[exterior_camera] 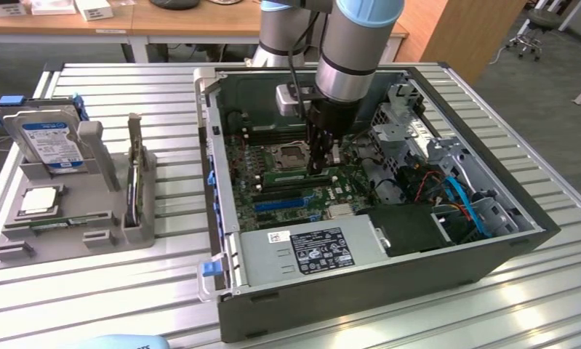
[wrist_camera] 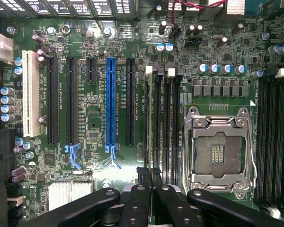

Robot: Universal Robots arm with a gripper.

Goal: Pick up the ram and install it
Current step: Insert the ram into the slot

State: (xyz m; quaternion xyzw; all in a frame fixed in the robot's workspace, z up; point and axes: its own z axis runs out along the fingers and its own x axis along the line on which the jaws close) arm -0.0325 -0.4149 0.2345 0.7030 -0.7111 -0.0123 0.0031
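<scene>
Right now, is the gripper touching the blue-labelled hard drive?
Apart. The exterior view shows the gripper inside the computer case; the hard drive stands in its holder outside, at the exterior view's left.

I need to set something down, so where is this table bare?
The table is bare between the holder and the near edge, and in a strip along the case on the exterior view's right. Crowded: the holder and inside the case, around the gripper.
</scene>
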